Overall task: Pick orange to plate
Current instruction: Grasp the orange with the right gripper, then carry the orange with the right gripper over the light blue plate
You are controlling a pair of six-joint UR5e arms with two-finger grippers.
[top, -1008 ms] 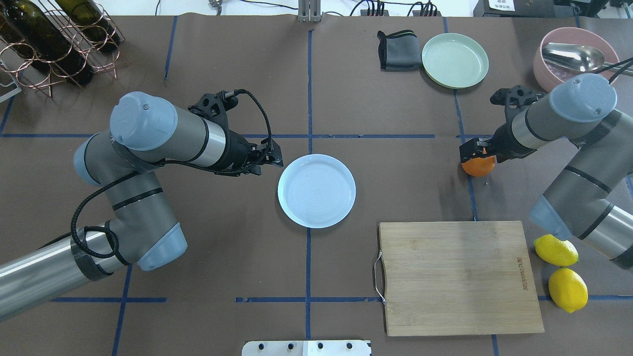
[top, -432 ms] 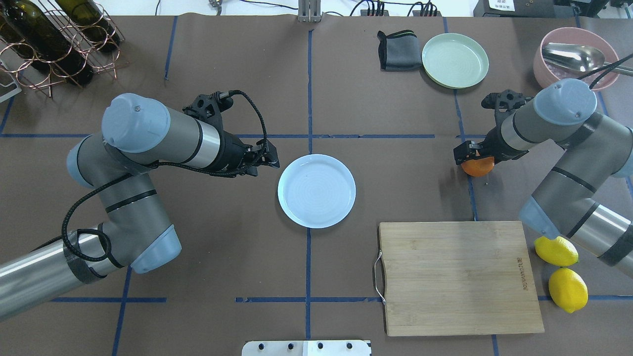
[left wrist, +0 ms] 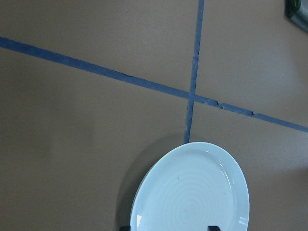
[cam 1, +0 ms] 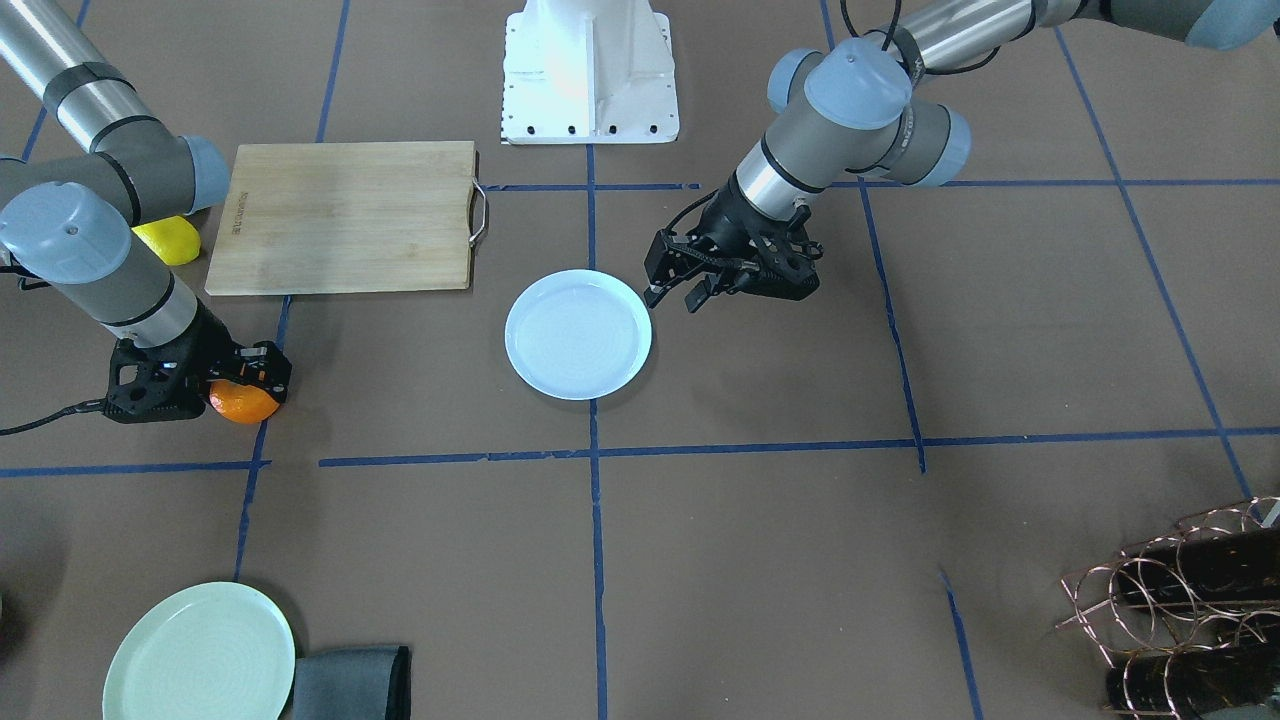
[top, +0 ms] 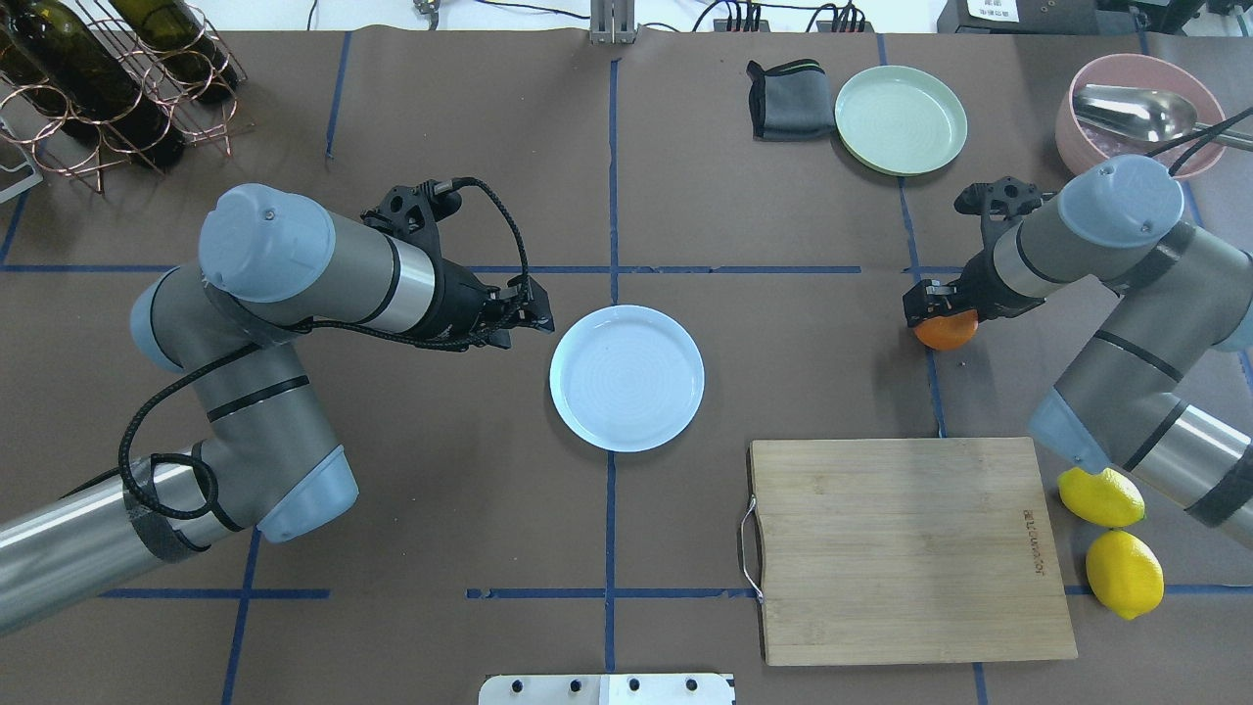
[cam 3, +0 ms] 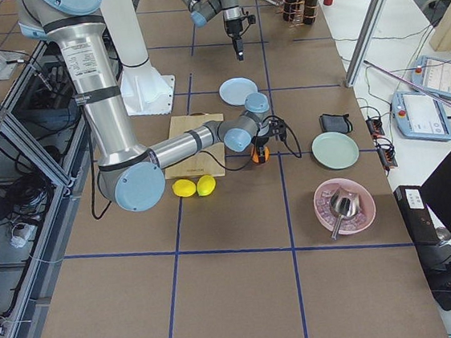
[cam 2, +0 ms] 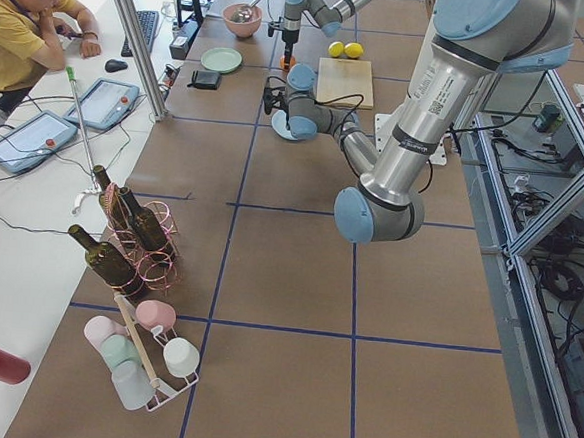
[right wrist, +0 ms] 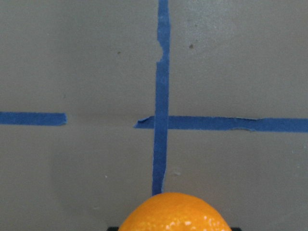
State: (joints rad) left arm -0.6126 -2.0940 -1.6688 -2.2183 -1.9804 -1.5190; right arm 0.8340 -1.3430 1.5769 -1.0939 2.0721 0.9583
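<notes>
The orange (top: 948,333) rests on the brown table at the right, on a blue tape line, and fills the bottom of the right wrist view as the orange (right wrist: 174,212). My right gripper (top: 938,305) stands over it with a finger on either side, closed on the fruit. Seen from the front, the right gripper (cam 1: 250,378) sits low on the orange (cam 1: 240,404). The pale blue-white plate (top: 626,377) lies at the table's centre with nothing on it. My left gripper (top: 524,318) hovers open just left of the plate's rim (left wrist: 144,183).
A wooden cutting board (top: 905,548) lies in front of the orange, with two yellow lemons (top: 1111,539) to its right. A pale green plate (top: 901,119), a dark folded cloth (top: 788,98) and a pink bowl with a ladle (top: 1136,113) stand behind. A bottle rack (top: 98,78) is far left.
My right arm has lowered slightly, bringing its gripper down around the orange, which has stayed in place. My left arm has stayed almost still beside the plate.
</notes>
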